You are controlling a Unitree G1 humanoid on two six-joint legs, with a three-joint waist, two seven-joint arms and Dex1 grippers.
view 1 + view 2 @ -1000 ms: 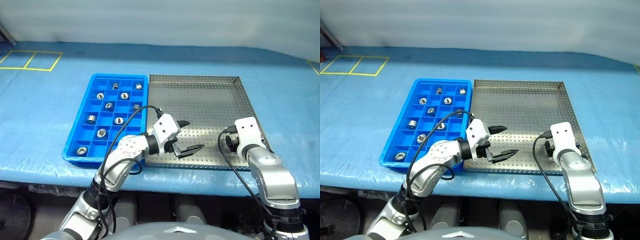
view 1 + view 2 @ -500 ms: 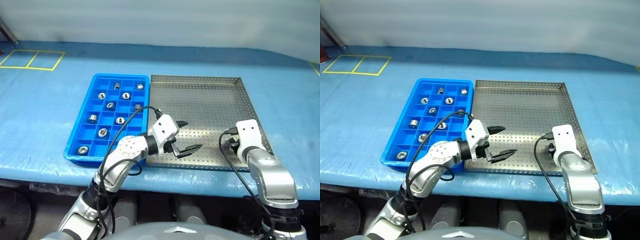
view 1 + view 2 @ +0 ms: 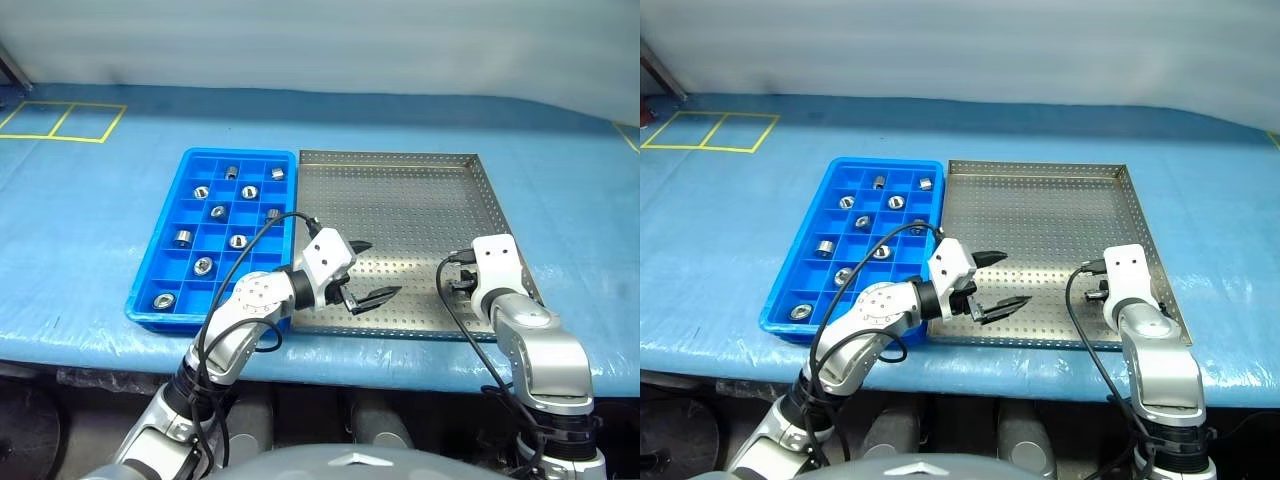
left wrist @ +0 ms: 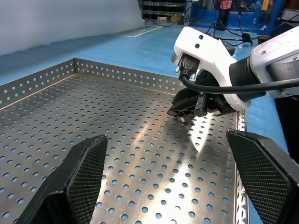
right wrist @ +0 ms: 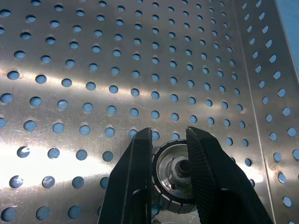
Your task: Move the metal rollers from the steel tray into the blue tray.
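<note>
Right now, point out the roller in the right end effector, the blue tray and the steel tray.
roller [image 5: 174, 173], right wrist view, its face beside the hole.
blue tray [image 3: 190, 155], left eye view, far rim.
steel tray [image 3: 400, 200], left eye view, bare perforated floor.

1. An industrial workshop or robot test bay is indicated.
2. A long bench covered in blue plastic sheeting [image 3: 90, 230] is seen beneath both grippers; a perforated steel tray [image 3: 400, 170] and a blue compartmented tray [image 3: 160, 240] are laid out on it as at a parts-sorting station.
3. Yellow tape squares [image 3: 60, 120] are marked on the sheeting, well to the left of the left gripper [image 3: 362, 272].
4. Beyond the right gripper [image 4: 187, 113], in the left wrist view, the bench's blue sheeting with yellow tape lines, dark stacked racks [image 4: 161, 9] and cabling are noted.
</note>
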